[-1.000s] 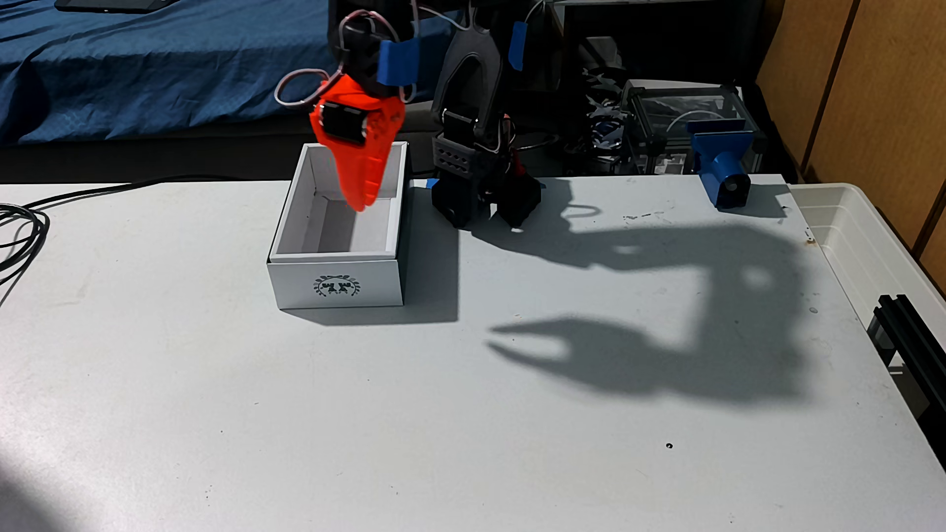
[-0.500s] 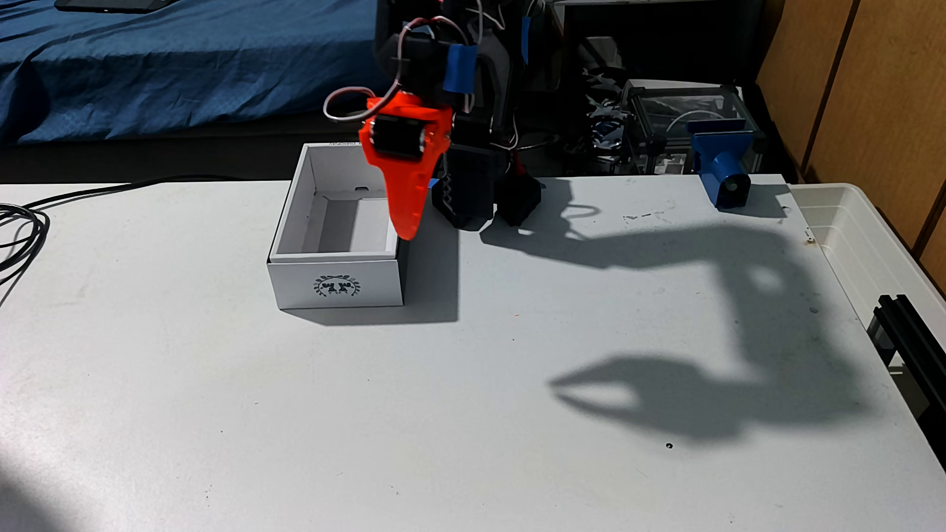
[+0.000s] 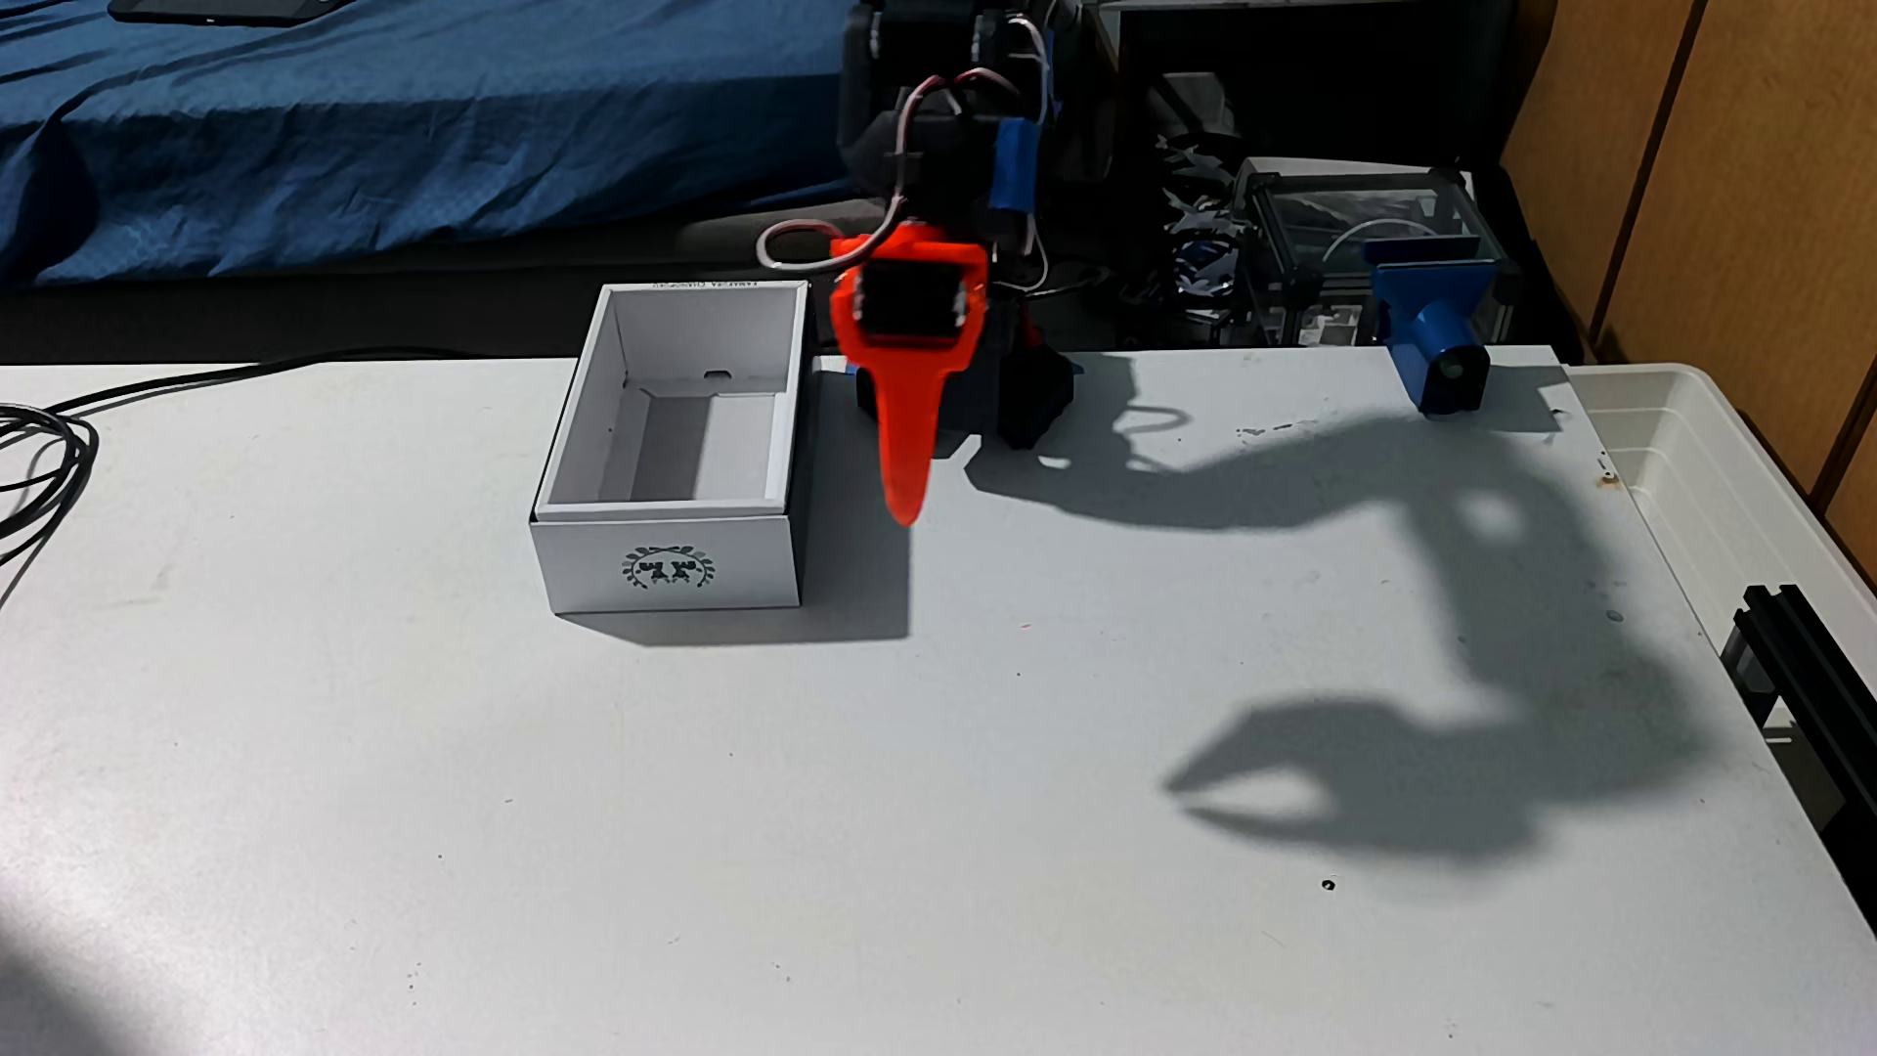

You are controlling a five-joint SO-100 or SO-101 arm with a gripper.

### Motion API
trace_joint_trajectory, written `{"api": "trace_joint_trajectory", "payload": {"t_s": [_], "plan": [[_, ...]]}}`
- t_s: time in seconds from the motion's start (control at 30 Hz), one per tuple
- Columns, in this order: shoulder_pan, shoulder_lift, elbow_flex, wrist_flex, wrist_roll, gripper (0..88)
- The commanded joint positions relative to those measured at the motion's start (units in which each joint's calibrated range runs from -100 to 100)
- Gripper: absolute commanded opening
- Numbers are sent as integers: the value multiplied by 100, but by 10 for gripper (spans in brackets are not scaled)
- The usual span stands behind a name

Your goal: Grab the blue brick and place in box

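The orange fingers (image 3: 907,477) are seen edge-on, one in front of the other, so from the gripper (image 3: 904,513) itself I cannot tell how far apart they stand; its shadow (image 3: 1351,782) on the table shows two tips with only a thin gap between them, a narrow set, and nothing shows between the fingers.

Going left to right in the fixed view: black cables (image 3: 46,447) lie coiled at the table's left edge, with a blue cloth (image 3: 356,132) behind them beyond the table. The box (image 3: 665,569) stands on the white table (image 3: 609,863), open at the top, its wreath emblem on the near short side. The part of its floor that shows is bare, and the near wall hides the rest. I cannot find the blue brick on the table or in the visible part of the box. Just right of the box hangs the gripper, pointing down, clear of the box's right wall and above the table. Behind it sits the black arm base (image 3: 1026,396), with blue tape (image 3: 1016,162) round the arm higher up. Farther right, near the back edge, stands a blue clamp-like part (image 3: 1432,325). A translucent plastic tub (image 3: 1706,457) lies at the table's right side
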Motion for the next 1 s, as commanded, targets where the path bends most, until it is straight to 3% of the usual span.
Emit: {"api": "trace_joint_trajectory", "payload": {"t_s": [0.0, 0.33, 0.97], "plan": [[-155, -957, 546, -108, -34, 8], [-215, -3536, 2223, -13, 29, 8], [-170, -5456, 4051, -13, 213, 9]]}}
